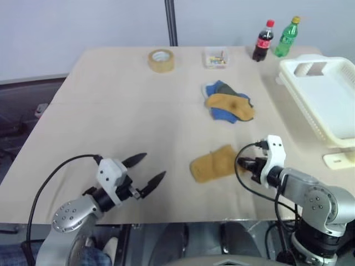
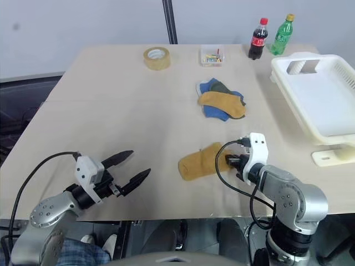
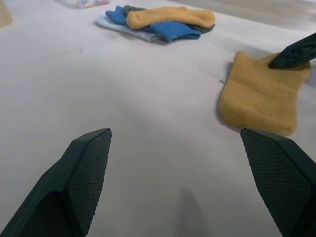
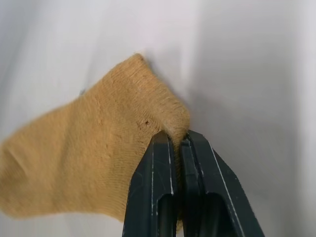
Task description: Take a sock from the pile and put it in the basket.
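A mustard-yellow sock [image 1: 213, 164] lies flat on the table, apart from the pile and nearer the front edge. My right gripper [image 4: 177, 139] is shut on the sock's right-hand edge, pinching a fold of fabric between its black fingers [image 4: 153, 182]. The pile [image 1: 228, 102] of blue, dark and mustard socks sits further back near the table's middle right. The white slotted basket [image 1: 324, 97] stands at the right edge. My left gripper [image 1: 151, 169] hovers open at the front left with nothing between its fingers.
A roll of tape [image 1: 161, 60] and a small clear box [image 1: 216, 57] sit at the back of the table. Two bottles [image 1: 263, 40] stand at the back right. A small white piece [image 1: 338, 160] lies in front of the basket.
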{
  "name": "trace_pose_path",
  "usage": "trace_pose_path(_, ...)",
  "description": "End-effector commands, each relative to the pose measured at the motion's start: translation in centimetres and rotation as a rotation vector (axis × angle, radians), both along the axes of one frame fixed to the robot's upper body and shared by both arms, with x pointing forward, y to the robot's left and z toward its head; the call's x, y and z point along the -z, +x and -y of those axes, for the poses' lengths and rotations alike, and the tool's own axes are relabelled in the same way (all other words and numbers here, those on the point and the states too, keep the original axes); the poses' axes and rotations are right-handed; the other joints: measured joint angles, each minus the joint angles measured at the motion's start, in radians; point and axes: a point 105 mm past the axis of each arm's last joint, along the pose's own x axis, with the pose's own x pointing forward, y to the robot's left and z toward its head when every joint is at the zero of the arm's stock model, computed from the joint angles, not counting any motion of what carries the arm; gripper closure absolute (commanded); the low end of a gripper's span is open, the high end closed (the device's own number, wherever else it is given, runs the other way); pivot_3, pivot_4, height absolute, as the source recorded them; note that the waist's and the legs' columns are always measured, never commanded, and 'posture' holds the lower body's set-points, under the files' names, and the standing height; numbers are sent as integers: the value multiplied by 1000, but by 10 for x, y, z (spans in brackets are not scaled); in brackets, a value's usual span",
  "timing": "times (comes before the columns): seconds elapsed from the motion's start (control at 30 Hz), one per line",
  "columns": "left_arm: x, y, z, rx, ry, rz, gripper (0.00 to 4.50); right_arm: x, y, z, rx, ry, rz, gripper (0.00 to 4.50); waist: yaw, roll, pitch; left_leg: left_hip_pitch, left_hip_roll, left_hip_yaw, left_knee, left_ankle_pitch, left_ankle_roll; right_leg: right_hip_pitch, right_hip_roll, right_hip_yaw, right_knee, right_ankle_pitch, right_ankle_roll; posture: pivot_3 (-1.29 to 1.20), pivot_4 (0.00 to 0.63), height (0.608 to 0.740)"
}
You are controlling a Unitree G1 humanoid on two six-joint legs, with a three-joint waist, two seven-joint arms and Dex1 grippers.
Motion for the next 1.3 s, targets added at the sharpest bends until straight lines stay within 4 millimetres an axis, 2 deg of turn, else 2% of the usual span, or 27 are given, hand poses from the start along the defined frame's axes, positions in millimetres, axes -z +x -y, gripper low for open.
trace_pose_path(0.03,-4,2,2,26,-3,12,0,5,-4,15,134,0,-29,4461,1,0,0,0,0,0,0,0,0,0,0,0,0,0,0,0,150,738)
trace_pose_path(0.23,-5,7,2,52,0,10,0,10,-21,16,100,14,-32,4461,0,0,0,0,-1,-1,0,0,0,0,0,-1,-1,0,0,0,150,738)
trace_pose_path(0.3,-5,8,2,55,0,11,0,1,-27,15,-10,-13,18,3800,-2,0,0,0,0,-1,0,0,0,0,0,-1,-1,0,0,0,150,738)
trace_pose_path(0.47,-5,9,4,62,-1,13,0,-24,-31,21,-242,-89,131,3800,-4,1,1,0,0,1,0,0,0,1,0,0,-1,0,0,0,150,738)
trace_pose_path(0.6,-5,9,4,58,-2,17,0,-27,-35,27,-357,-187,164,3800,-3,1,1,0,1,0,-1,0,0,1,2,0,0,0,0,0,150,738)
trace_pose_path(0.73,-5,9,3,49,0,19,0,-28,-33,31,-409,-175,164,3800,-2,-1,1,-1,1,1,0,0,0,2,1,0,-1,0,1,0,150,738)
trace_pose_path(0.77,-5,9,3,46,0,20,0,-25,-33,29,-422,-171,154,3273,-1,-1,1,-1,1,1,0,0,0,2,1,0,-1,0,1,0,150,738)
trace_pose_path(0.8,-5,9,3,44,0,21,0,-22,-34,27,-435,-169,142,2977,-1,-1,2,-1,1,1,0,0,0,2,1,0,-1,0,1,0,150,738)
trace_pose_path(0.87,-5,9,3,40,0,23,0,-17,-34,26,-444,-178,129,2105,0,-1,2,-1,1,0,0,0,0,2,1,-1,-1,0,1,0,150,738)
trace_pose_path(1.0,-6,7,1,26,-1,27,0,-15,-28,32,-414,-223,143,110,0,-1,2,-1,0,1,0,0,0,2,0,0,-1,0,1,0,150,738)
trace_pose_path(1.2,-6,5,-1,18,0,28,0,-36,-14,52,-414,-323,290,110,2,-1,2,-1,0,0,0,0,0,2,0,-1,-1,0,1,0,150,738)
trace_pose_path(1.3,-7,6,0,17,0,32,0,-53,-8,52,-460,-370,420,110,2,-1,2,-1,0,0,0,0,0,2,0,-1,-2,0,1,0,150,738)
